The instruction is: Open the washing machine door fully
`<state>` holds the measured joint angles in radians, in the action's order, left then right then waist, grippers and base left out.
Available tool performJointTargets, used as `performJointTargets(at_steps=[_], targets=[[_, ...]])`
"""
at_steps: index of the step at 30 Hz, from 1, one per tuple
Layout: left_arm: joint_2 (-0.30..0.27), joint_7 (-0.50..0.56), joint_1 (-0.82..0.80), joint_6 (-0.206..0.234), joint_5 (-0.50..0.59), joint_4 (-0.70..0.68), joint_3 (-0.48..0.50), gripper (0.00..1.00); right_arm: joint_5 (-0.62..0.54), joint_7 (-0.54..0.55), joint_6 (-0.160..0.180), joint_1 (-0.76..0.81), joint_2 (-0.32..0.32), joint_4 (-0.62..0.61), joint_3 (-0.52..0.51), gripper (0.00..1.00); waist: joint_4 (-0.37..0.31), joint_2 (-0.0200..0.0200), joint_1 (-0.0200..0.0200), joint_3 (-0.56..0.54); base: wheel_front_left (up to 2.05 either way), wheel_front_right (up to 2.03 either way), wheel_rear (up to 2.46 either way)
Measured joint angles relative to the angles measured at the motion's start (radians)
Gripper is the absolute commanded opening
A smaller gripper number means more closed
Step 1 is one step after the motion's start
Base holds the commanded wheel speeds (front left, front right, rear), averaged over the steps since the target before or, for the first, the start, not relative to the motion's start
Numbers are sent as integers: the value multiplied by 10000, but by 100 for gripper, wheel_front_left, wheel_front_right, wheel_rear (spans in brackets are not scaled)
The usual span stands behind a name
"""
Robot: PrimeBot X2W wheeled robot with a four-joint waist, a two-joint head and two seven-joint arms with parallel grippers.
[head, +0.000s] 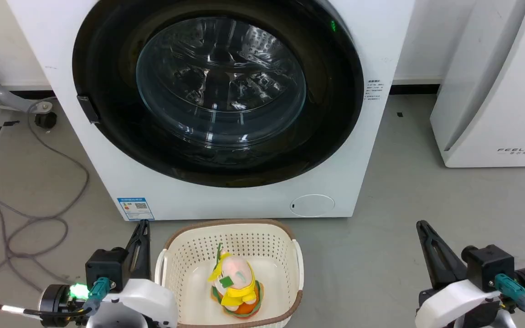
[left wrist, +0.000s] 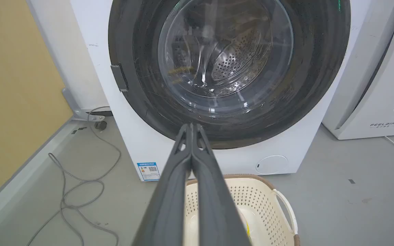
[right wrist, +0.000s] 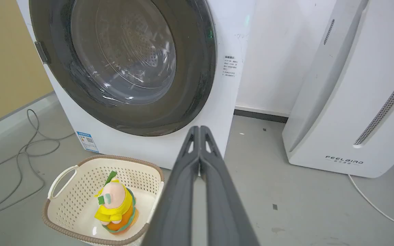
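The washing machine door (head: 331, 105) is a large glossy black ring around a bulging clear glass bowl, lying flat against the white machine front, closed. Its small dark handle tab (head: 88, 109) sits on the left rim. The door (left wrist: 320, 78) is also ahead in the left wrist view and at upper left as the door (right wrist: 197, 68) in the right wrist view. My left gripper (head: 143, 224) rests low at the left, shut and empty, well short of the door. My right gripper (head: 421, 225) rests low at the right, shut and empty too.
A cream perforated basket (head: 292, 255) with a yellow-clad plush toy (head: 235, 282) stands on the floor right before the machine, between my arms. A white appliance (head: 495, 91) stands at the right. Grey cables (head: 30, 223) loop on the floor at left. A small round white flap (head: 311, 205) sits low on the machine.
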<state>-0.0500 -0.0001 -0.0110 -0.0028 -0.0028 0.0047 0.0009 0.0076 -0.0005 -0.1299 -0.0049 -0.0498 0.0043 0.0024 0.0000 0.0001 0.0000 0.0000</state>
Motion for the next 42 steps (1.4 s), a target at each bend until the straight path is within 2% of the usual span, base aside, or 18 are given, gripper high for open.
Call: performJointTargets(at_steps=[7,8,26,27,28,42], targets=[[0,0,0,0,0,0,0,0,0,0,0,0,0,0,0,0,0,0,0,0,0,0,0],[0,0,0,0,0,0,-2,100,0,0,0,0,0,0,2,100,0,0,0,0,0,0,0],[2,-226,-4,10,-146,284,-186,100,115,-213,0,0,0,180,-2,100,-23,0,0,20,0,0,0],[2,-268,-4,10,-182,305,-194,100,119,-245,0,0,0,190,-8,32,-24,0,0,22,0,0,0],[2,-286,-5,12,-184,326,-203,100,130,-290,0,0,0,201,-12,0,-25,-1,0,24,0,0,0],[2,-558,-47,44,-387,577,-351,100,355,-560,0,1,0,347,-29,0,-35,0,0,41,0,0,0]])
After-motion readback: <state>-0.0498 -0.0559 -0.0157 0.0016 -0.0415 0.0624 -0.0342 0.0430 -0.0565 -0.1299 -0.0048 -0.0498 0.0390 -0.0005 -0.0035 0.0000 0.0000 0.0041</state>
